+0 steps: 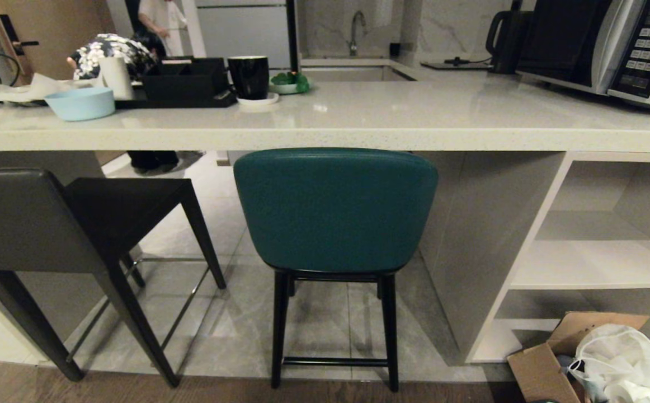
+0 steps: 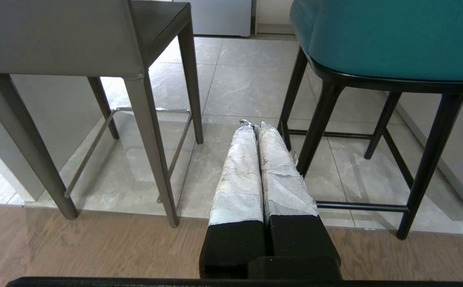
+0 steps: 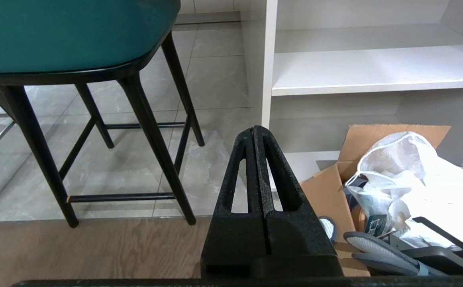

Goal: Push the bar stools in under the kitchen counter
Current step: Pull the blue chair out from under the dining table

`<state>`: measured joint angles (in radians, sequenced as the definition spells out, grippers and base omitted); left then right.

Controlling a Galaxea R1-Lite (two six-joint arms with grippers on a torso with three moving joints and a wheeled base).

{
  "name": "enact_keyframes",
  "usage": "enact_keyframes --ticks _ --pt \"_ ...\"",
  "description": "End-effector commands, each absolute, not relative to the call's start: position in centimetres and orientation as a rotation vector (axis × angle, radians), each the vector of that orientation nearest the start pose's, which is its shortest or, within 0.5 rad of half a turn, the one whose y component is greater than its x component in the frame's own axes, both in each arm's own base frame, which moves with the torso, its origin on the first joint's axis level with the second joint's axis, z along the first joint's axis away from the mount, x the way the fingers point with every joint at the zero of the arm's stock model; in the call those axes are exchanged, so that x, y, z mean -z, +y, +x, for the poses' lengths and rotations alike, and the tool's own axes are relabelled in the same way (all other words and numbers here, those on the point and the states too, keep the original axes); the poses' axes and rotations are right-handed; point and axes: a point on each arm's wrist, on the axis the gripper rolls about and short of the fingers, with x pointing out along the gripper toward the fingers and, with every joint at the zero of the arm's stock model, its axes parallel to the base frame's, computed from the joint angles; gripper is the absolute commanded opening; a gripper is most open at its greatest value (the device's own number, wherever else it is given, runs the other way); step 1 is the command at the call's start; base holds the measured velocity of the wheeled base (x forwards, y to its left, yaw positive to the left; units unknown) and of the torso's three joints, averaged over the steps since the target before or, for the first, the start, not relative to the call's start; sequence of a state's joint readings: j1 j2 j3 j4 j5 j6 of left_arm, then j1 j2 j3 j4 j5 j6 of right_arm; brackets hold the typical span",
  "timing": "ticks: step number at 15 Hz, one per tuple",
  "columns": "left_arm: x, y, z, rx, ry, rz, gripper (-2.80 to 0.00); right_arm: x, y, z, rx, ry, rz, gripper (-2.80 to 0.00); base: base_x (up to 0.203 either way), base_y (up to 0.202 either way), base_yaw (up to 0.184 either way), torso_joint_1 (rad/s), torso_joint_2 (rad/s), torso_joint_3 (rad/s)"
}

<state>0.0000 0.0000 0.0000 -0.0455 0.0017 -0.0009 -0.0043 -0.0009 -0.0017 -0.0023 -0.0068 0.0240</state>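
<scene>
Kitchen counter and stools, with both arms parked low. The long pale speckled stone kitchen counter (image 1: pixel 358 120) spans the scene above and beyond both grippers; its white panel side and open white shelves (image 3: pixel 375 67) stand ahead of the right gripper. On the slab, far above the grippers, sit a microwave oven (image 1: pixel 599 47), a black tray (image 1: pixel 182 84), a light blue bowl (image 1: pixel 80 103) and a black mug (image 1: pixel 248 76).

The teal leather bar stool with curved backrest and thin black legs (image 1: pixel 335 210) stands on the grey tiles between the two grippers and ahead of them, its backrest just below the counter's front edge. The dark grey-brown bar stool with square flat backrest and angular legs (image 1: pixel 23 221) stands ahead of the left gripper, on the side away from the teal stool, turned at an angle, with its backrest out in front of the counter edge.

A cardboard box holding a white plastic bag (image 3: pixel 407 183) lies just beside the right gripper, in front of the shelves.

The left gripper (image 2: pixel 255 127), its fingers wrapped in pale tape, is closed with fingers pressed together, holding nothing, and points toward the gap between the stools. The black right gripper (image 3: pixel 255 129) is likewise closed and empty, over the wooden floor.
</scene>
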Motion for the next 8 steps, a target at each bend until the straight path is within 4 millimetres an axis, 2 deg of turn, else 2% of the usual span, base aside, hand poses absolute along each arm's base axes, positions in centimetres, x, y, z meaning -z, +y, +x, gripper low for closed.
enact_keyframes --ticks 1,5,6,8 --pt "-7.51 0.00 -2.15 -0.001 -0.028 -0.002 -2.80 -7.63 0.00 -2.30 0.011 -0.008 0.023 -2.80 0.000 0.000 0.000 0.000 0.00 0.000" --pt "-7.51 0.00 -2.15 -0.002 -0.028 -0.002 -2.80 -7.63 0.00 -2.30 0.011 -0.008 0.023 -2.80 0.000 0.000 0.000 0.000 0.00 0.000" --pt "-7.51 0.01 -2.15 -0.003 -0.028 -0.002 -2.80 -7.60 0.00 -2.30 0.010 -0.007 0.023 -2.80 0.060 0.000 0.000 -0.004 0.00 0.002" --pt "-7.51 0.01 -2.15 0.000 -0.028 -0.002 -2.80 -7.60 0.00 -2.29 0.011 -0.006 0.023 -2.80 0.171 0.000 0.000 0.004 0.00 0.001"
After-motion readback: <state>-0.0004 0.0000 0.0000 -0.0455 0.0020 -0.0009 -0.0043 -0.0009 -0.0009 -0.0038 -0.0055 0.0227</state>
